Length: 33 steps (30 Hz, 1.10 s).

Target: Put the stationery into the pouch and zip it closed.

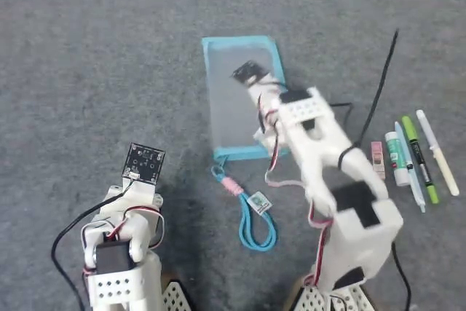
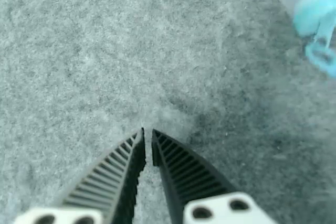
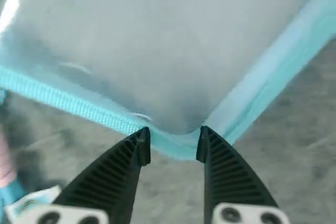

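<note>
Left end effector (image 2: 147,132): we see its two ribbed fingers pressed together with only a slit between them, holding nothing, low over bare grey carpet.
Surface (image 1: 87,71): grey carpet lies under both arms and everything else.
Strap (image 1: 256,229): this teal loop with a pink piece and a small tag lies flat between the two arms, ahead and to the right of the left end effector, and nearer to the arm bases than the right end effector.
Pouch (image 1: 231,103): it is clear with teal edging and lies flat, stretching away ahead of the right end effector.
Right end effector (image 3: 172,135): we see its fingers spread, one tip on each side of the pouch's near corner; we cannot tell whether they touch it.
Stationery (image 1: 415,156): a small pink block, a white tube, a pale blue pen, a green marker and a white pen lie side by side, well apart to the right of the right end effector and outside the pouch.
</note>
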Motion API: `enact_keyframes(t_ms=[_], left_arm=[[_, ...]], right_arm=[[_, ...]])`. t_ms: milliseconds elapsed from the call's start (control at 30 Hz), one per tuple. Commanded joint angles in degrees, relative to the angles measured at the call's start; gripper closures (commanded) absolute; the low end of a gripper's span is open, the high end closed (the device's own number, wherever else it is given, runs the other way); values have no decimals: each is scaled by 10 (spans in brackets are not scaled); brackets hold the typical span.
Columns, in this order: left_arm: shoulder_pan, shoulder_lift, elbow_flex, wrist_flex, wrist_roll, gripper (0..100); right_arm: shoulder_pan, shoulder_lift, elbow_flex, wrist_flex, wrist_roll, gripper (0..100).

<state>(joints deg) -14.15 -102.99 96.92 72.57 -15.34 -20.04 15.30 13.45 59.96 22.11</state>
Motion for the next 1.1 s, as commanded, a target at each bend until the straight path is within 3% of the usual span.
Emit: enact_keyframes(t_ms=[0,133,300,600,900,1067], left_arm=[[-4,-11,-3,1,-6,980],[-4,-11,-3,1,-6,980],[-4,-11,-3,1,-6,980],[-4,-11,-3,1,-6,980],[-4,-11,-3,1,-6,980],[-4,-11,-3,1,-6,980]], right_arm=[[60,55,-125,37,4,861],[54,51,-157,59,0,861],[-16,-46,-133,110,-40,861],[-195,-223,101,22,-96,861],[-230,-163,128,-21,-98,857],[-231,-127,128,-42,-125,780]])
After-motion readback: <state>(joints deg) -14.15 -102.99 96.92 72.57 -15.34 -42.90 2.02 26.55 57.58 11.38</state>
